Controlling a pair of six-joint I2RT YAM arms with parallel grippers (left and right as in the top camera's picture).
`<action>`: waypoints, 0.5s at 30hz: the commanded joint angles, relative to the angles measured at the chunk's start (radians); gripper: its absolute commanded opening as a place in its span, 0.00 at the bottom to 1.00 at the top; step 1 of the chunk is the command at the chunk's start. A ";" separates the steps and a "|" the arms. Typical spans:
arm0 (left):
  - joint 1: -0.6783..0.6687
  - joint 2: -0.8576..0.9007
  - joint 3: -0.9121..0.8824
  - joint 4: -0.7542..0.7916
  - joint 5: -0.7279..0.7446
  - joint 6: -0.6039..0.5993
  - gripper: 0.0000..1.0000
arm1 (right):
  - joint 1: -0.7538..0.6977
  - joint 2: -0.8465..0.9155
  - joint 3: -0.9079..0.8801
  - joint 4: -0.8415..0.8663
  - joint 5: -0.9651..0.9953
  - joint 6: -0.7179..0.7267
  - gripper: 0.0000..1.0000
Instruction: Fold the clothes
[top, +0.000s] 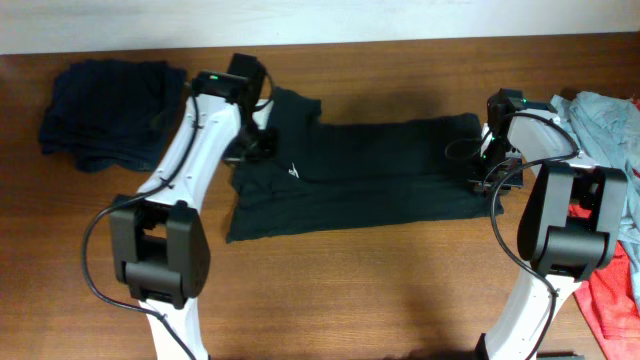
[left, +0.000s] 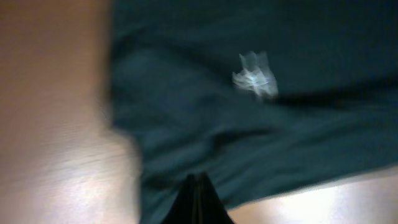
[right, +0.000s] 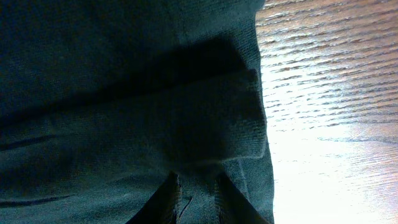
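Observation:
A black T-shirt (top: 360, 175) lies spread across the middle of the table, its small white logo (top: 293, 171) towards the left. In the left wrist view, which is blurred, the shirt (left: 249, 124) and its logo (left: 255, 76) fill most of the frame. My left gripper (top: 252, 148) hovers at the shirt's left sleeve and collar area. It (left: 198, 186) is shut, and I see no fabric between its fingers. My right gripper (top: 492, 172) sits at the shirt's right hem. It (right: 198, 180) is partly open, with a fold of the dark fabric (right: 155, 112) between the fingers.
A dark navy garment (top: 105, 110) lies bunched at the back left. At the right edge a grey-blue garment (top: 605, 120) lies heaped above a red one (top: 612, 290). Brown wooden tabletop (top: 350, 290) shows in front of the shirt.

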 joint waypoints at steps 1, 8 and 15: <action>-0.069 0.012 0.003 0.056 0.210 0.351 0.01 | 0.001 -0.008 0.002 0.007 0.036 0.004 0.24; -0.200 0.038 0.003 0.227 0.240 0.467 0.01 | 0.002 -0.008 0.002 0.011 -0.005 0.004 0.24; -0.335 0.097 0.002 0.325 0.230 0.589 0.00 | 0.002 -0.008 0.002 0.014 -0.005 0.004 0.24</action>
